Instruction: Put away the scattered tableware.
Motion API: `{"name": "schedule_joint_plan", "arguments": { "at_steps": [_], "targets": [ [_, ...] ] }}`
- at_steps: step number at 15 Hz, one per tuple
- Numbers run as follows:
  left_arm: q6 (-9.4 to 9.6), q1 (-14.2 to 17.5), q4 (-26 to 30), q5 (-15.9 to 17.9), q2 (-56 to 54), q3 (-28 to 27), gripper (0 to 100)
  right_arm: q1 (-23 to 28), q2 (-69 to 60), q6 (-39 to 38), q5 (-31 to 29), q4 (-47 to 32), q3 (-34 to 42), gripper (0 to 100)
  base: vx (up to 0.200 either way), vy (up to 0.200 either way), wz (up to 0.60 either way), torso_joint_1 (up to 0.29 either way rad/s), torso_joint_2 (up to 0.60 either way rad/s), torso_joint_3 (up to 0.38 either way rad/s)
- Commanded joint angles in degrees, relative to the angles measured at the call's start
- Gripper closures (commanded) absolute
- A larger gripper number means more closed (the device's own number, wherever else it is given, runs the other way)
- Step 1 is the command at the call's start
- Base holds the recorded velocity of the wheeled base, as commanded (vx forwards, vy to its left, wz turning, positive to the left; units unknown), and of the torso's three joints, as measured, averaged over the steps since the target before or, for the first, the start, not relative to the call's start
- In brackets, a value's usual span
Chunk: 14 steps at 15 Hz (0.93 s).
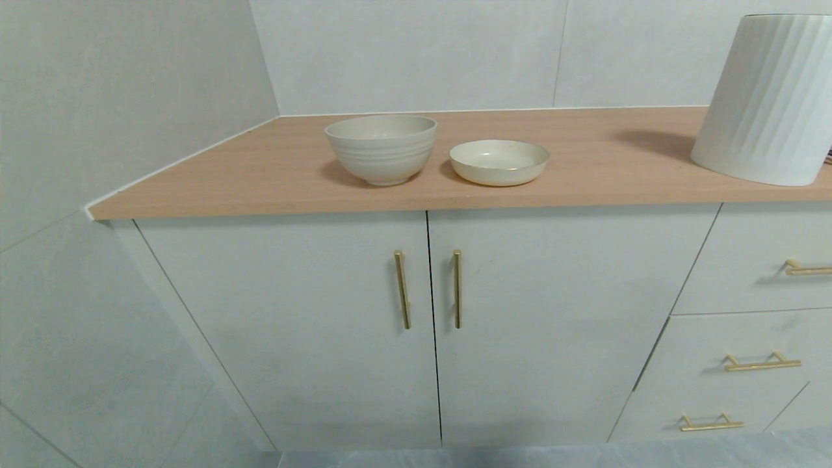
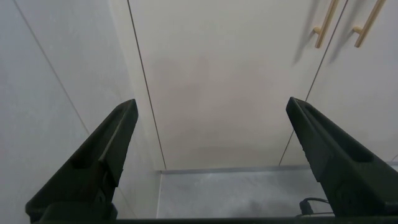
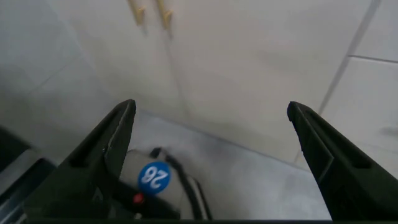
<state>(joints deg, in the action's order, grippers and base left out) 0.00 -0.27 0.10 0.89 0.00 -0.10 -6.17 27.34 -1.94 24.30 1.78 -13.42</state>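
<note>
A deep beige bowl (image 1: 381, 147) with ribbed sides stands on the wooden countertop (image 1: 260, 175), and a shallow cream dish (image 1: 499, 161) sits just to its right, close but apart. Below them is a white double-door cabinet (image 1: 292, 325) with two vertical gold handles (image 1: 402, 289), both doors closed. My left gripper (image 2: 211, 118) is open, held low in front of the left cabinet door near the floor. My right gripper (image 3: 211, 118) is open too, low before the cabinet front, nothing between its fingers.
A tall white ribbed container (image 1: 770, 97) stands at the counter's right end. White drawers with gold handles (image 1: 762, 364) lie right of the cabinet doors. A tiled wall (image 1: 97, 97) closes in the left side. Grey floor (image 2: 230, 193) runs below.
</note>
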Motion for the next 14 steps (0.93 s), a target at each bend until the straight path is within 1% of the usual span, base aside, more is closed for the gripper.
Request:
{"name": "schedule_joint_plan", "arguments": {
  "at_steps": [1, 2, 3, 4, 6, 7, 8, 9, 10, 11, 14],
  "targets": [
    [0.0, 0.0, -0.01, -0.01, 0.0, 0.01, 0, -7.89, 16.51, 0.0, 1.02, 6.66, -2.31, 0, 0.0, 0.0, 0.0, 0.0, 0.0, 0.0],
    [0.0, 0.0, -0.01, -0.01, 0.0, 0.01, 0, -10.97, 23.28, -0.17, 0.93, 13.78, -2.31, 0, 0.0, 0.0, 0.0, 0.0, 0.0, 0.0],
    [0.0, 0.0, -0.01, -0.01, 0.0, 0.01, 0, -11.85, 28.64, -0.43, 0.93, 19.05, -2.22, 0, 0.0, 0.0, 0.0, 0.0, 0.0, 0.0],
    [0.0, 0.0, -0.01, -0.01, 0.0, 0.01, 0, -12.29, 32.07, -0.52, 0.93, 22.65, -2.13, 0, 0.0, 0.0, 0.0, 0.0, 0.0, 0.0],
    [0.0, 0.0, -0.01, -0.01, 0.0, 0.01, 0, -14.49, 41.04, -0.26, 0.84, 32.5, -2.49, 0, 0.0, 0.0, 0.0, 0.0, 0.0, 0.0],
    [0.0, 0.0, -0.01, -0.01, 0.0, 0.01, 0, -15.63, 44.81, -0.26, 0.31, 35.4, -4.07, 0, 0.0, 0.0, 0.0, 0.0, 0.0, 0.0],
    [0.0, 0.0, -0.01, -0.01, 0.0, 0.01, 0, -16.33, 48.24, -0.35, -0.3, 36.28, -6.44, 0, 0.0, 0.0, 0.0, 0.0, 0.0, 0.0],
    [0.0, 0.0, -0.01, -0.01, 0.0, 0.01, 0, -16.6, 49.21, -0.35, -0.39, 36.28, -7.23, 0, 0.0, 0.0, 0.0, 0.0, 0.0, 0.0],
    [0.0, 0.0, -0.01, -0.01, 0.0, 0.01, 0, -19.32, 54.57, -0.43, -0.48, 36.1, -11.89, 0, 0.0, 0.0, 0.0, 0.0, 0.0, 0.0],
    [0.0, 0.0, -0.01, -0.01, 0.0, 0.01, 0, -20.81, 57.73, -0.43, -0.83, 36.19, -14.97, 0, 0.0, 0.0, 0.0, 0.0, 0.0, 0.0],
    [0.0, 0.0, -0.01, -0.01, 0.0, 0.01, 0, -24.07, 66.17, -0.43, -4.34, 36.01, -24.02, 0, 0.0, 0.0, 0.0, 0.0, 0.0, 0.0]
  ]
}}
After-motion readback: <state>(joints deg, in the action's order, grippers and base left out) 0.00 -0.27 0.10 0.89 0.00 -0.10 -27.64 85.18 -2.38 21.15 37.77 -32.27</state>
